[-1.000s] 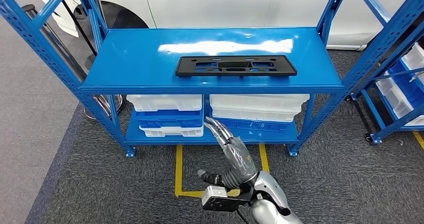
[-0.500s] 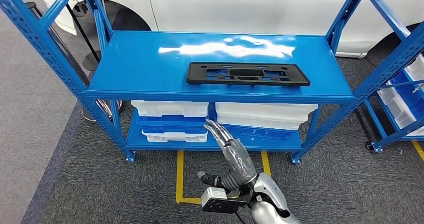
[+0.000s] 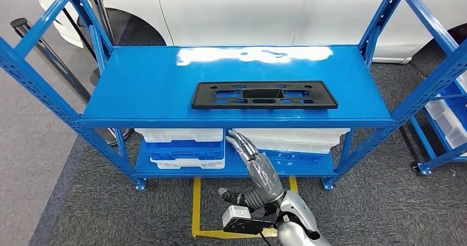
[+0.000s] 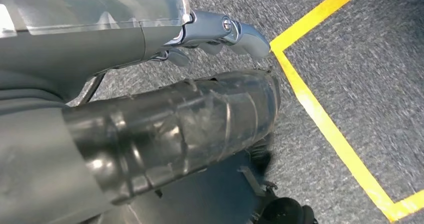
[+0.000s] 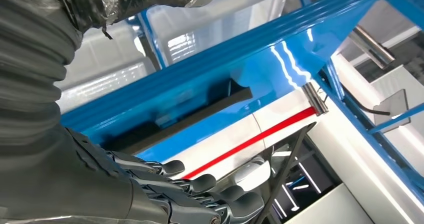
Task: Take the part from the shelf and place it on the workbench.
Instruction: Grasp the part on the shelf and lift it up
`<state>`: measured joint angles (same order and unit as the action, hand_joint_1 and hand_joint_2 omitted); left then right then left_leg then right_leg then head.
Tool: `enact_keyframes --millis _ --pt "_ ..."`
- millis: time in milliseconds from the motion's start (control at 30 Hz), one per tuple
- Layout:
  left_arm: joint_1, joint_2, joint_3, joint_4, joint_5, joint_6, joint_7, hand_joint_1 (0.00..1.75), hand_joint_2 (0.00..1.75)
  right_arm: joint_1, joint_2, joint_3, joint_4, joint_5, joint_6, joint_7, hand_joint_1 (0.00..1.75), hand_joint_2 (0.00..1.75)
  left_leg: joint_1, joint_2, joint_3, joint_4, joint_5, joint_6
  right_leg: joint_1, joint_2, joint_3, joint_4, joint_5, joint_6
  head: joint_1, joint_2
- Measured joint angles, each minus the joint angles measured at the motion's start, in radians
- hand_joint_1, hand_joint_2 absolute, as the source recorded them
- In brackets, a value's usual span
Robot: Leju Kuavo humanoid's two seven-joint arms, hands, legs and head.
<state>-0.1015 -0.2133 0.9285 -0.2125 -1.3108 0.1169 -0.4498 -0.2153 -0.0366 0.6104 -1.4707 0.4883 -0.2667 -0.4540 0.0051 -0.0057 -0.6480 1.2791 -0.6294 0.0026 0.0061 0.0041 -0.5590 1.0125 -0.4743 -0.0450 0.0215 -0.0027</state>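
Head view: a black plastic part (image 3: 264, 95), long and flat with cut-out windows, lies on the top board of a blue steel shelf (image 3: 137, 86), nearer the front edge than the back and a little toward the right end, with bare blue board around it on every side. Under that board, on the lower level, sit stacked bins: white bins (image 3: 179, 135) above and below a blue bin (image 3: 184, 149) on the left, and a wide white bin (image 3: 297, 137) over another blue one on the right; what they hold cannot be told. The robot's right hand (image 3: 248, 155) is raised in front of the shelf's lower level, below the front edge of the top board and apart from the part, its fingers (image 3: 238, 140) held straight and close together with nothing in them. The right wrist view shows the same fingers (image 5: 200, 194) lying side by side, with the part (image 5: 200, 114) seen edge-on above the board's front lip. The left wrist view shows the left hand (image 4: 220, 33) over grey carpet (image 4: 360, 78) beside a yellow floor line (image 4: 325, 124), fingers curled inward and holding nothing. A white car with a red stripe (image 3: 264, 9) stands just behind the shelf, and a second blue rack (image 3: 446, 119) stands to its right.
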Motion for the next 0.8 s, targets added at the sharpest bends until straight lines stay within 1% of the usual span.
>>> enact_keyframes --millis 33,67,100,133,167,200,233,300,333,367,400,433,467,500,533,567,600,633,667,700,733,767,800 --pt "0.003 0.000 0.000 0.000 0.000 0.000 0.000 0.00 0.00 0.002 0.000 0.000 0.000 0.000 0.000 0.000 0.00 1.75 0.000 0.000 -0.020 -0.001 0.000 -0.002 0.000 0.001 0.014 0.000 -0.011 0.001 0.000 0.000" --pt "0.005 0.001 -0.001 0.000 0.000 0.000 0.000 0.00 0.00 0.003 0.000 0.000 0.000 0.000 -0.001 0.000 0.00 1.75 0.000 0.000 -0.025 -0.035 0.025 -0.002 0.000 0.002 0.032 0.000 -0.024 0.002 0.000 0.000" --pt "0.006 0.001 -0.001 0.000 0.000 0.000 0.000 0.00 0.00 0.003 0.000 0.000 0.000 0.002 -0.001 0.000 0.00 1.75 0.000 0.000 -0.020 -0.092 0.076 0.000 0.000 0.003 0.047 0.000 -0.038 0.004 0.000 0.000" --pt "0.007 0.002 -0.001 0.000 0.000 0.000 0.000 0.00 0.00 0.004 0.000 0.000 0.000 0.004 -0.003 0.000 0.00 1.75 -0.001 0.001 -0.013 -0.153 0.136 0.005 0.000 0.002 0.061 0.001 -0.051 0.007 0.000 0.000" --pt "0.007 0.002 -0.001 0.001 0.000 0.000 0.001 0.00 0.00 0.004 0.000 0.000 0.000 0.008 -0.005 0.000 0.00 1.75 -0.004 0.001 -0.008 -0.202 0.181 0.009 0.001 0.002 0.070 0.002 -0.063 0.012 0.001 0.000" --pt "0.007 0.002 -0.002 0.001 0.000 0.000 0.001 0.00 0.00 0.004 0.000 0.000 0.000 0.011 -0.008 0.000 0.00 1.75 -0.007 0.001 -0.005 -0.231 0.211 0.016 0.001 0.002 0.074 0.002 -0.072 0.017 0.002 0.000" --pt "0.007 0.002 -0.002 0.001 0.000 0.000 0.001 0.00 0.00 0.004 0.000 -0.001 0.000 0.014 -0.010 0.001 0.00 1.75 -0.010 0.002 -0.005 -0.242 0.216 0.022 0.001 0.002 0.079 0.004 -0.077 0.023 0.002 0.000" --pt "0.007 0.003 -0.002 0.001 0.000 0.000 0.001 0.00 0.00 0.004 0.000 -0.002 -0.005 0.022 -0.014 0.001 0.00 1.75 -0.011 0.001 0.008 -0.250 0.208 0.035 0.000 0.002 0.082 0.012 -0.081 0.033 0.002 0.000" --pt "0.007 0.003 -0.002 0.001 0.000 0.000 0.001 0.00 0.00 0.003 0.000 -0.003 -0.009 0.027 -0.016 0.001 0.00 1.75 -0.009 0.001 0.019 -0.255 0.203 0.041 -0.001 0.002 0.075 0.036 -0.080 0.038 0.002 0.000" --pt "0.006 0.004 -0.003 0.001 0.000 0.000 0.001 0.00 0.00 0.002 -0.001 -0.004 -0.012 0.032 -0.019 0.001 0.00 1.75 -0.007 0.000 0.032 -0.259 0.197 0.047 -0.002 0.001 0.054 0.078 -0.082 0.043 0.003 0.000" --pt "0.004 0.004 -0.003 0.001 0.000 0.001 0.001 0.00 0.00 0.002 -0.002 -0.005 -0.015 0.037 -0.022 0.002 0.00 1.75 -0.005 0.000 0.046 -0.263 0.190 0.051 -0.004 0.001 0.018 0.137 -0.090 0.048 0.003 0.000" --pt "0.003 0.004 -0.003 0.001 0.000 0.001 0.000 0.00 0.00 0.002 -0.003 -0.006 -0.016 0.041 -0.025 0.002 0.00 1.75 -0.004 -0.001 0.058 -0.264 0.181 0.054 -0.006 0.001 -0.026 0.202 -0.109 0.053 0.003 0.000" --pt "0.001 0.004 -0.003 0.001 0.000 0.002 0.000 0.00 0.00 0.003 -0.005 -0.006 -0.017 0.044 -0.027 0.003 0.00 1.75 -0.004 -0.001 0.068 -0.264 0.171 0.055 -0.009 0.001 -0.071 0.256 -0.134 0.057 0.003 0.000" --pt "0.002 0.004 -0.003 0.001 0.000 0.002 0.001 0.00 0.00 0.004 -0.006 -0.006 -0.017 0.048 -0.028 0.004 0.00 1.75 -0.004 -0.002 0.081 -0.264 0.161 0.054 -0.011 0.001 -0.107 0.288 -0.157 0.060 0.003 0.000" --pt "0.002 0.004 -0.003 0.001 0.000 0.003 0.001 0.00 0.00 0.005 -0.008 -0.006 -0.017 0.050 -0.029 0.005 0.00 1.75 -0.004 -0.002 0.096 -0.264 0.149 0.054 -0.013 0.001 -0.130 0.289 -0.164 0.062 0.003 0.000" --pt "0.003 0.004 -0.003 0.001 0.000 0.003 0.001 0.00 0.00 0.006 -0.010 -0.007 -0.017 0.052 -0.029 0.005 0.00 1.75 -0.003 -0.003 0.114 -0.264 0.137 0.052 -0.015 0.001 -0.138 0.260 -0.146 0.063 0.003 0.000" --pt "0.004 0.004 -0.003 0.001 0.000 0.003 0.001 0.00 0.00 0.006 -0.011 -0.007 -0.018 0.053 -0.030 0.005 0.00 1.75 -0.002 -0.003 0.133 -0.264 0.123 0.049 -0.016 0.000 -0.135 0.208 -0.103 0.062 0.004 0.000" --pt "0.005 0.004 -0.003 0.001 0.000 0.004 0.001 0.00 0.00 0.006 -0.013 -0.007 -0.018 0.055 -0.030 0.006 0.00 1.75 -0.002 -0.004 0.149 -0.264 0.111 0.045 -0.016 0.000 -0.129 0.145 -0.038 0.059 0.004 0.000" --pt "0.005 0.003 -0.004 0.001 0.000 0.006 0.001 0.00 0.00 0.006 -0.015 -0.007 -0.019 0.057 -0.031 0.007 0.00 1.75 -0.003 -0.006 0.160 -0.263 0.099 0.040 -0.014 0.000 -0.124 0.094 0.013 0.055 0.004 0.000" --pt "0.004 0.003 -0.004 0.002 0.000 0.011 0.003 0.00 0.00 0.007 -0.016 -0.008 -0.020 0.059 -0.033 0.009 0.00 1.75 -0.004 -0.007 0.165 -0.263 0.089 0.034 -0.011 0.000 -0.122 0.063 0.053 0.051 0.003 0.000" --pt "0.003 0.003 -0.004 0.002 0.000 0.018 0.006 0.00 0.00 0.009 -0.018 -0.008 -0.022 0.062 -0.034 0.012 0.00 1.75 -0.004 -0.008 0.169 -0.261 0.083 0.027 -0.009 0.001 -0.122 0.048 0.071 0.045 0.003 0.000" --pt "0.001 0.003 -0.005 0.002 0.000 0.026 0.008 0.00 0.00 0.009 -0.020 -0.009 -0.025 0.065 -0.035 0.014 0.00 1.75 -0.005 -0.009 0.174 -0.263 0.079 0.021 -0.006 0.002 -0.119 0.046 0.067 0.040 0.002 0.000" --pt "-0.001 0.003 -0.005 0.002 0.000 0.033 0.010 0.00 0.00 0.010 -0.021 -0.010 -0.029 0.067 -0.037 0.015 0.00 1.75 -0.004 -0.008 0.176 -0.262 0.076 0.016 -0.008 0.003 -0.112 0.042 0.069 0.034 0.002 0.000"
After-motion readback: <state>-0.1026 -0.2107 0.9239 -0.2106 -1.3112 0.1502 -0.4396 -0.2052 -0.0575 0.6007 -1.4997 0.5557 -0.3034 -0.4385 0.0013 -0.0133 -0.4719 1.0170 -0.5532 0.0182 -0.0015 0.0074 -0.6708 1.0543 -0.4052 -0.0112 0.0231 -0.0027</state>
